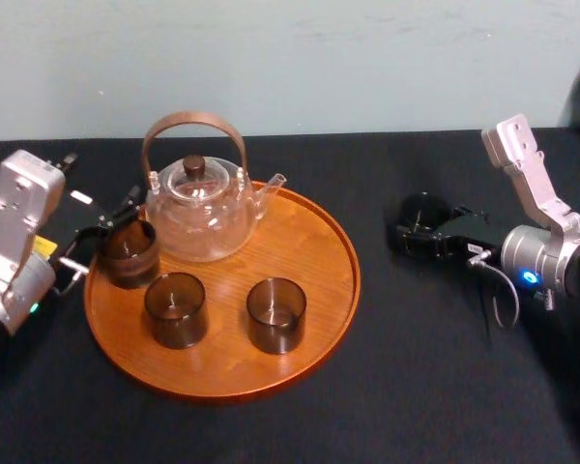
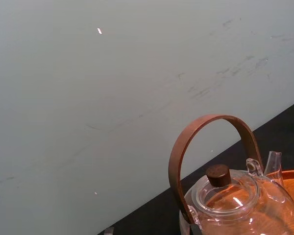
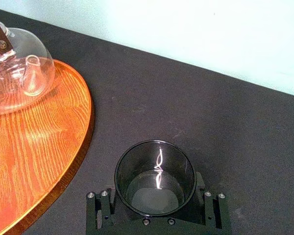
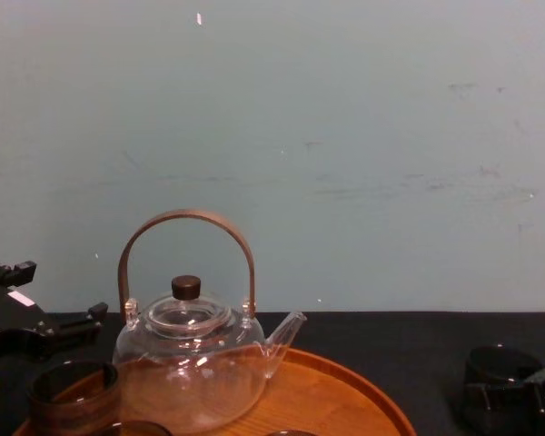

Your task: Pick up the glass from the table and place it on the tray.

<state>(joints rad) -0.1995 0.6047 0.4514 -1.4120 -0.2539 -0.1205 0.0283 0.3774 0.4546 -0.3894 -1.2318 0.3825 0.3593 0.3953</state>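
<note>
One smoky glass (image 1: 423, 211) stood on the black bench (image 1: 416, 377), well to the right of the round wooden tray (image 1: 314, 237). The right pincer (image 1: 427, 237) had it from the side, low down, its fingers (image 3: 100, 209) set against opposite walls of the glass and seemingly closed on it.

The glass looked light, rigid and thin-walled, so it was likely slick and easy to crack. A moderate squeeze across its middle, keeping it upright, seemed the safest hold.

On the tray stood a clear glass teapot (image 1: 198, 208) and two more glasses (image 1: 177, 309). The left pincer (image 1: 111, 227) sat at the tray's left edge by a third glass (image 1: 128, 253); it was not holding that one.
</note>
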